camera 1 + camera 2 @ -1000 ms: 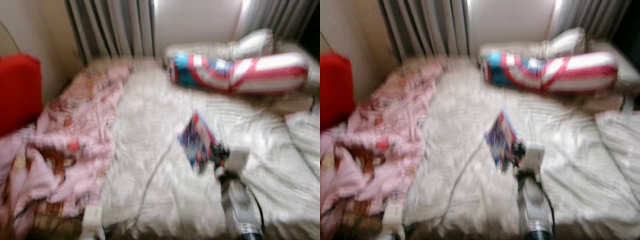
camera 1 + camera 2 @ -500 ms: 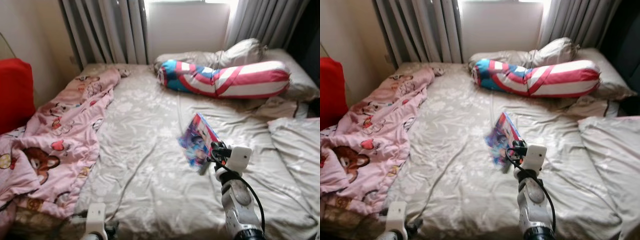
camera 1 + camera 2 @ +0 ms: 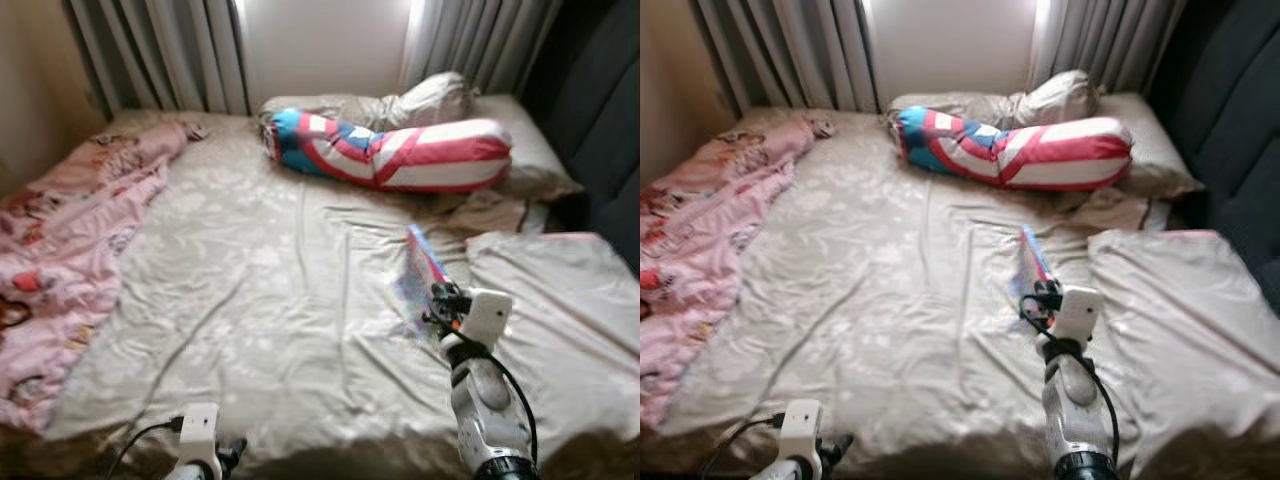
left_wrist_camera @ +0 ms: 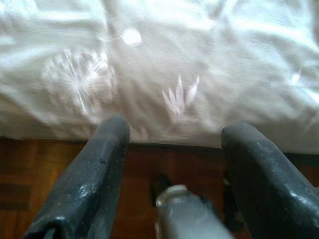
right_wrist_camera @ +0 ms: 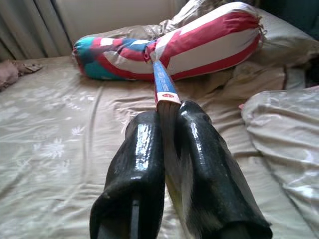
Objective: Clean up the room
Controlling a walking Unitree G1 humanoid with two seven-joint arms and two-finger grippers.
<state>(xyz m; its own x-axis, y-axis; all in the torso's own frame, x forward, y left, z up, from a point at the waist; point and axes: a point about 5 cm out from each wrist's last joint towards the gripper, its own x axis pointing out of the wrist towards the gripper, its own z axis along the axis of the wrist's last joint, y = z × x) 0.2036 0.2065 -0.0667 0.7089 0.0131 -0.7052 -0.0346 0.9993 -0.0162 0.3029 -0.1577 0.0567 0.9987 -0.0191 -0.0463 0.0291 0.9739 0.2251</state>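
A thin colourful book [image 3: 420,278] stands on edge above the bed, and my right gripper [image 3: 437,305] is shut on its lower corner. In the right wrist view the book's blue spine [image 5: 162,85] rises from between the two black fingers [image 5: 134,164]. My left gripper [image 4: 172,144] is low at the bed's near edge, open with nothing between its fingers, over the sheet's hem and the wooden floor [image 4: 30,164].
The bed [image 3: 250,270] has a beige flowered sheet. A striped red, white and blue bolster [image 3: 390,152] and grey pillows [image 3: 430,98] lie at its head. A pink blanket [image 3: 60,220] is heaped on the left, a folded duvet [image 3: 560,290] on the right. A dark wall panel [image 3: 600,110] stands at the right.
The camera has swung to the right, so the red cushion has left the picture. The book, flat-on before, now shows edge-on in my right gripper.
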